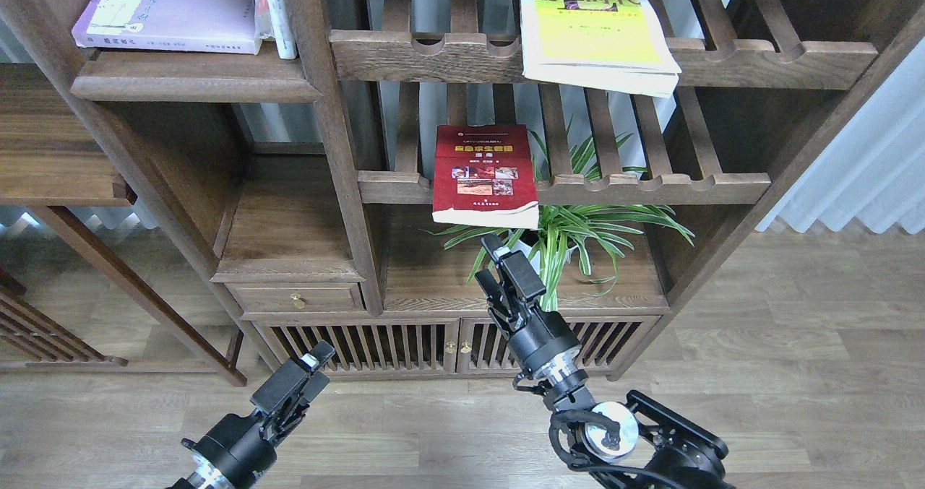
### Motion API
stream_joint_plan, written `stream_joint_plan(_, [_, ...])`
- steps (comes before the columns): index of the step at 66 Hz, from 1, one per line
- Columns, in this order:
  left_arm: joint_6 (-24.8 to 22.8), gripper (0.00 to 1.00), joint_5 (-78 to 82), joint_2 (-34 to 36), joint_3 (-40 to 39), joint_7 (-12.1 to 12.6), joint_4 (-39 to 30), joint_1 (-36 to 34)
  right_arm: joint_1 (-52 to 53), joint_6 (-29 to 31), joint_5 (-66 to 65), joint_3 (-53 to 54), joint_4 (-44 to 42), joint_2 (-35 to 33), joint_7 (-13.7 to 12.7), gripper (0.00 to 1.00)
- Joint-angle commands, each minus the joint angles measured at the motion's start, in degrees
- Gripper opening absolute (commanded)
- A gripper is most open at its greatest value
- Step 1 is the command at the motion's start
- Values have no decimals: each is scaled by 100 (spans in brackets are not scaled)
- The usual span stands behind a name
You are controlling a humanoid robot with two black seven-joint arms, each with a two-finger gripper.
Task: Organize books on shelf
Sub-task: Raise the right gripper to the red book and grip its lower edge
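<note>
Red book just above right claw

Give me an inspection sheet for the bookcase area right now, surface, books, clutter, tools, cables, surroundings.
Surface: solid brown shelf at upper left, part of a walnut bookcase.
Job's things: lavender book lies flat on that shelf; red book lies on the middle slatted rack, overhanging its front rail; yellow-green book lies on the upper slatted rack, also overhanging.
Clutter: thin upright white books beside the lavender one; potted plant below the red book.
Tools: right tool open, raised just below the red book, holding nothing; left tool low, state cannot be told.
Cables: black cable looped at the right wrist.
Surroundings: wooden floor, pale curtain at right.
</note>
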Motion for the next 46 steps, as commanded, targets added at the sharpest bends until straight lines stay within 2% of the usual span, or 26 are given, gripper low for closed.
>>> stream_joint_plan(1, [0, 100, 0, 0, 0, 0, 5, -20, 84, -102, 49, 1, -53, 0, 2, 98])
stream_joint_plan(19, [0, 100, -9, 0, -26, 0, 5, -47, 426, -725, 58, 1, -280, 0, -15, 98])
stream_joint_plan(46, [0, 100, -9, 0, -140, 0, 5, -47, 858, -1209, 392, 10, -554, 0, -42, 98])
